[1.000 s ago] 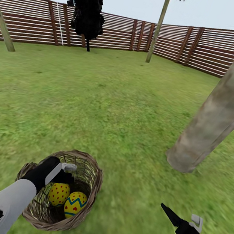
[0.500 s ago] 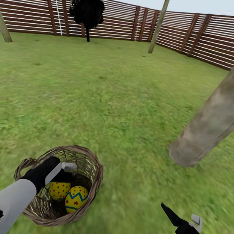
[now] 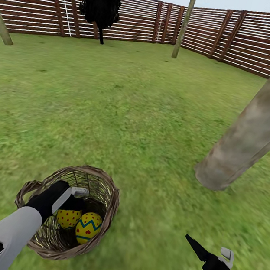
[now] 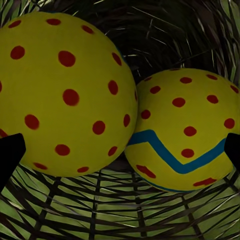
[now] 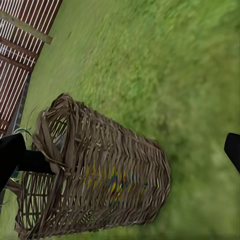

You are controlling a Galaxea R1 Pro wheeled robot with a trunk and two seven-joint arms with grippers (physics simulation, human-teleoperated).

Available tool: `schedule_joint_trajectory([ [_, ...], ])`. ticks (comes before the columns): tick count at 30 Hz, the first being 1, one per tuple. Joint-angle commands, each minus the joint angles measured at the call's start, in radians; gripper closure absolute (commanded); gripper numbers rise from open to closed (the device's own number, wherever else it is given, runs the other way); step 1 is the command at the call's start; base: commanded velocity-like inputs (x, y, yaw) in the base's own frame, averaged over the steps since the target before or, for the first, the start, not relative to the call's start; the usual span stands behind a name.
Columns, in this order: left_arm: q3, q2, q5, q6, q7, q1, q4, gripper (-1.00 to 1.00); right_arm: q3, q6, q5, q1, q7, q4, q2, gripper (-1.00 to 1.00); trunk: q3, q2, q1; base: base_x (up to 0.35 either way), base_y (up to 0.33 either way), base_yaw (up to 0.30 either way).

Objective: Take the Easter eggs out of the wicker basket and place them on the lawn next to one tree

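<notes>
The round wicker basket [image 3: 111,199] stands on the lawn [image 3: 126,107] at the lower left of the head view. Two yellow Easter eggs lie in it: a red-dotted egg [image 3: 67,219] and an egg with a blue zigzag band [image 3: 88,228]. My left gripper [image 3: 75,203] reaches into the basket, just above the dotted egg. In the left wrist view it [image 4: 120,155] is open, with the dotted egg [image 4: 65,95] and the zigzag egg [image 4: 187,130] close ahead between its black fingertips [image 4: 10,157]. My right gripper [image 3: 210,252] hangs open over grass to the basket's right. In the right wrist view it [image 5: 120,155] faces the basket's woven side [image 5: 100,175].
A thick grey-brown tree trunk [image 3: 249,132] rises from the grass to the right, about a metre beyond the basket. A brown slat fence [image 3: 205,30] closes the garden at the back, with a dark-foliaged tree [image 3: 100,1] and a thin trunk [image 3: 184,24] before it.
The whole head view has shifted, so the camera moved. The basket and eggs now sit slightly higher in the picture, a little closer under the left gripper. Both grippers stay open.
</notes>
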Motion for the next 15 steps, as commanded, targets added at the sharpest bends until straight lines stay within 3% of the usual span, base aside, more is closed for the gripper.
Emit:
schedule_joint_trajectory([
  [1, -0.007, 0.001, 0.008, 0.003, 0.004, 0.000, -0.001, -1.00, -0.002, 0.006, -0.003, -0.001, 0.002, 0.000, 0.001, -1.00, -0.001, 0.000, 0.000, 0.000, 0.000, 0.000],
  [12, -0.007, 0.001, 0.007, -0.006, 0.009, 0.000, -0.001, -1.00, -0.002, 0.006, -0.003, -0.001, 0.001, 0.000, 0.001, -1.00, -0.001, 0.000, 0.000, 0.000, 0.000, 0.000],
  [15, -0.007, 0.001, 0.007, -0.011, 0.036, 0.000, -0.001, -1.00, -0.002, 0.006, -0.003, -0.001, 0.001, 0.000, 0.001, -1.00, -0.001, 0.000, 0.000, 0.000, 0.000, 0.000],
])
